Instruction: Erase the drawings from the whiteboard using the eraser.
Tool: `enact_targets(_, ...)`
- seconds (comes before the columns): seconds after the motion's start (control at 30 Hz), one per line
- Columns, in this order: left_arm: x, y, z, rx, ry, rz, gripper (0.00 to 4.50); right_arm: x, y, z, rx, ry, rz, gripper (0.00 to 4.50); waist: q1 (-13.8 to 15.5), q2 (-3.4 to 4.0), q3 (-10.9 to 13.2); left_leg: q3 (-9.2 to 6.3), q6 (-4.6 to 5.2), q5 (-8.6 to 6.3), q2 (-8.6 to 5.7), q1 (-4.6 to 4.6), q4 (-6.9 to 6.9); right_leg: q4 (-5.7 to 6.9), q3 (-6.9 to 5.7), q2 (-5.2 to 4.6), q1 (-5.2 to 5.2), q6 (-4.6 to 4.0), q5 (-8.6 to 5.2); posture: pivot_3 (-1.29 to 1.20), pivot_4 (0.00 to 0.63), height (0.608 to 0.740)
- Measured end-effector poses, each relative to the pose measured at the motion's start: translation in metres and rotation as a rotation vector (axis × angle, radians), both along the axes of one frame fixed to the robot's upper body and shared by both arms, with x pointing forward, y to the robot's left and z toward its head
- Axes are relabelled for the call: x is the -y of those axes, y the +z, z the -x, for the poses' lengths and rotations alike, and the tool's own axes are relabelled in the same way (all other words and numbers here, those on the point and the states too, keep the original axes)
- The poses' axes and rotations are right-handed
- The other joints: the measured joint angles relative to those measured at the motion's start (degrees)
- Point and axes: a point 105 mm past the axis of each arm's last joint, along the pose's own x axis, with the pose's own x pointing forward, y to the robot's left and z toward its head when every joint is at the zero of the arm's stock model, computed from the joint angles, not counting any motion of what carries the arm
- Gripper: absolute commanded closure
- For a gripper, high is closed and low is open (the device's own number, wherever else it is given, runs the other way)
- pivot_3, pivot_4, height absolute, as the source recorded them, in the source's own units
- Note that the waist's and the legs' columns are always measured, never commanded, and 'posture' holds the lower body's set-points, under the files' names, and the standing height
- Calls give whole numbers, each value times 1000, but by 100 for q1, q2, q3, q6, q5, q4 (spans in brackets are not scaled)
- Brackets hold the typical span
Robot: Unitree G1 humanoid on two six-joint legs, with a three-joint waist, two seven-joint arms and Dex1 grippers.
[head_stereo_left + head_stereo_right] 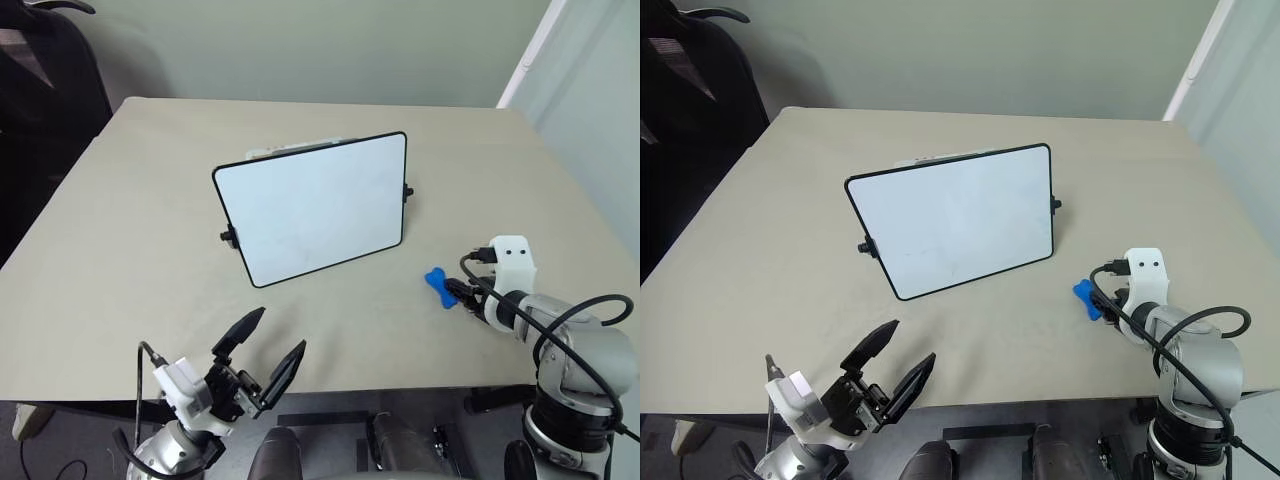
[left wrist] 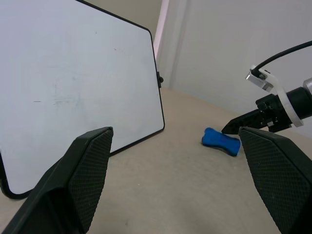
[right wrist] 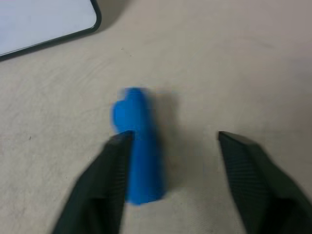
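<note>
Both hands gape empty; the right hand [image 3: 170,141] should back straight off the eraser [image 1: 441,288] lying on the surface [image 1: 120,250].

Beige tabletop [image 1: 120,250] fills most of the shot, plain pale greenish wall [image 1: 320,45] behind it. Dark office chair [image 1: 45,70] sits off the far left corner, white curtain [image 1: 580,70] on the right.
</note>
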Motion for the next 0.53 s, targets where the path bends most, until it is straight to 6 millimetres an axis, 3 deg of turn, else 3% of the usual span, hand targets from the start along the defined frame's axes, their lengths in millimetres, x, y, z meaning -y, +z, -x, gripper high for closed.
enact_targets(0.03,0,0,0,3,0,0,0,2,0,3,5,7,15,63,5,0,0,2,1,-1,0,-1,0,0,-1,0,0,1,-1,0,150,740)
enact_targets(0.13,0,1,-1,4,4,0,0,6,11,6,132,45,100,22,35,1,0,2,10,-6,0,-3,0,0,-2,0,1,3,-7,0,150,740)
enact_targets(0.2,0,2,-2,7,6,1,0,0,28,8,302,101,140,22,35,1,0,3,31,-17,0,1,1,0,-2,0,2,5,-8,0,150,740)
enact_targets(0.3,0,3,-3,12,8,2,0,-26,39,23,446,257,61,22,29,-2,-2,3,51,-26,0,-1,0,1,-2,4,8,9,-11,0,150,740)
enact_targets(0.53,-1,2,-3,8,9,2,0,-50,48,36,560,379,-92,22,23,-2,-2,2,51,-26,0,14,13,1,-1,4,19,3,-12,0,150,740)
